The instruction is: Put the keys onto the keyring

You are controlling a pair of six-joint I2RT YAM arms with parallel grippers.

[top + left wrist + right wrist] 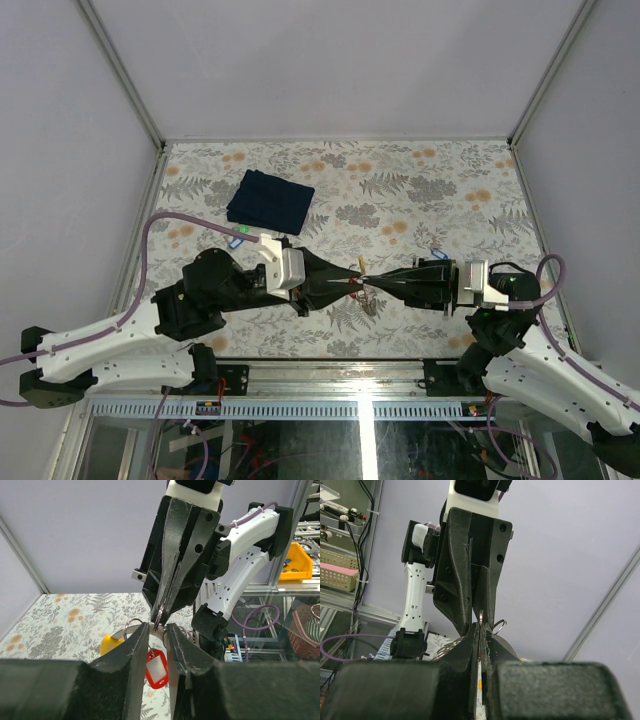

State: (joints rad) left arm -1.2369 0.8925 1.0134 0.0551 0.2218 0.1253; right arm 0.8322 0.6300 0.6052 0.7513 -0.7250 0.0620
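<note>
Meeting tip to tip low in the centre of the top view, your left gripper and right gripper point at each other above the floral table. Your left jaws stand narrow with a slim gap. The keyring arcs out on either side of their tips, but whether it is actually pinched is hard to tell from the wrist view. A red key tag hangs in that gap, with a yellow key tag just left of it. Your right jaws are closed tight on a small metal loop at the gap. A blue key tag lies beside the right gripper's body. Farther back, upper left of centre, sits the dark blue folded cloth.
</note>
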